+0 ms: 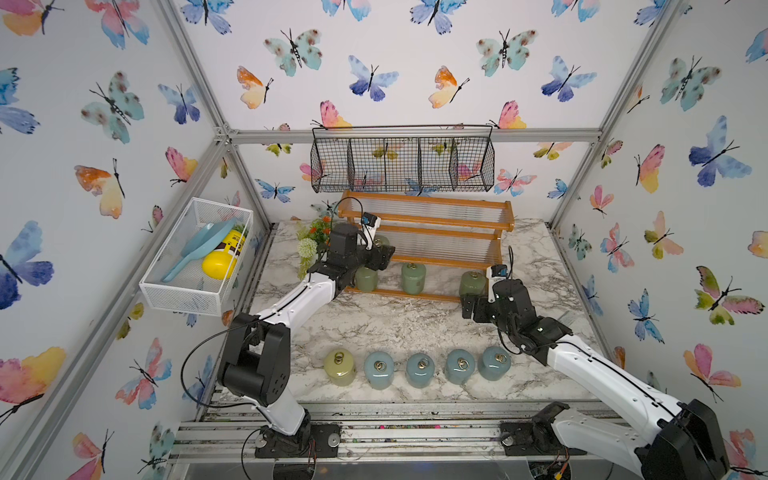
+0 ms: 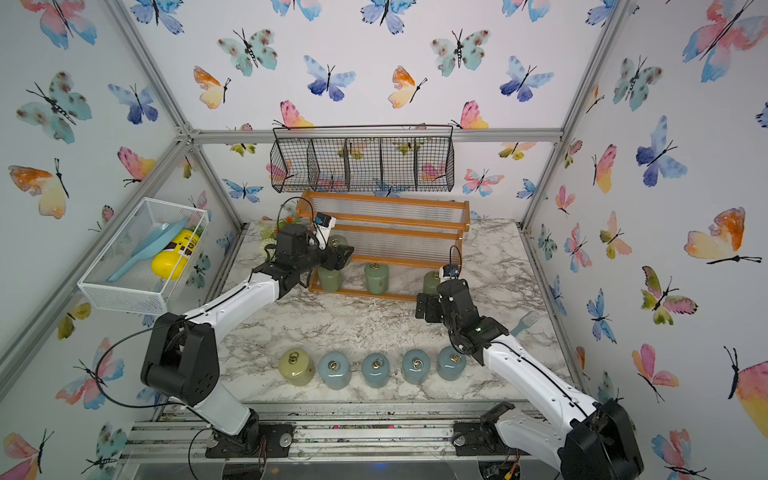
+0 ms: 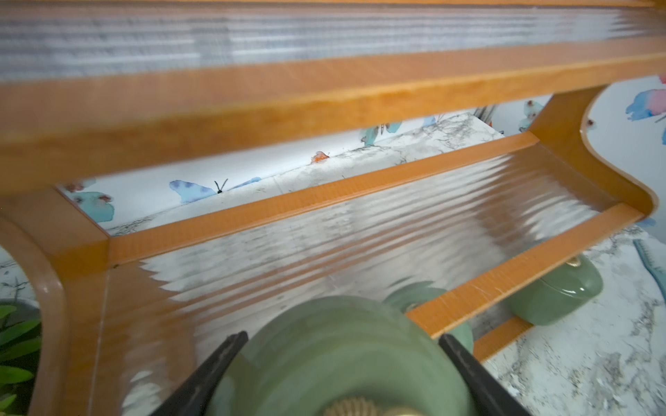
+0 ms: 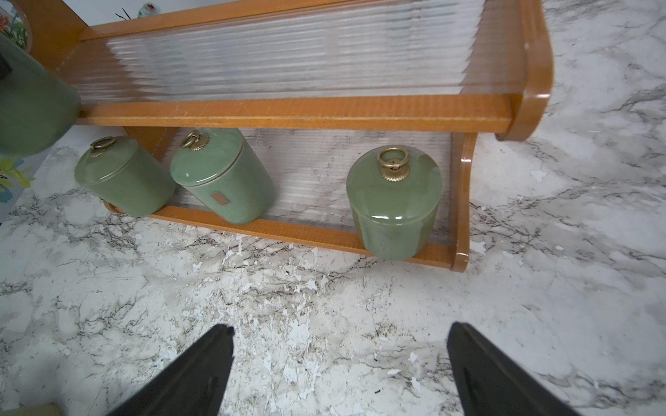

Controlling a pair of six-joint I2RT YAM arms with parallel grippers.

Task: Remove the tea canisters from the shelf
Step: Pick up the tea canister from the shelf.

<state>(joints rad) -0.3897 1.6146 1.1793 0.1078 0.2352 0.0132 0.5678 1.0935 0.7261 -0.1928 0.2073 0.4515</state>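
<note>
Grip of the left tool (image 3: 342, 338) is closed round a sage green canister (image 3: 335, 371) at the middle tier of the shelf (image 4: 288, 111); next it likely must lift clear and draw back over the surface (image 4: 288, 306); the right tool (image 4: 340, 338), jaws wide, hovers short of the bottom-tier canister (image 4: 394, 201) ahead.

The marble tabletop (image 1: 415, 328) is the reference here. A black wire basket (image 1: 402, 166) hangs on the wall above its far edge. A white mesh basket (image 1: 183, 297) is mounted beyond its left edge in both top views. It holds a pale blue scoop (image 1: 198, 250) and a yellow bottle (image 1: 219, 262) lying side by side. A leafy plant with orange blooms (image 1: 312, 237) stands at its far left corner. A pale blue pronged utensil (image 2: 524, 323) lies near its right edge. Butterfly wallpaper (image 1: 370, 79) rises around it.
</note>
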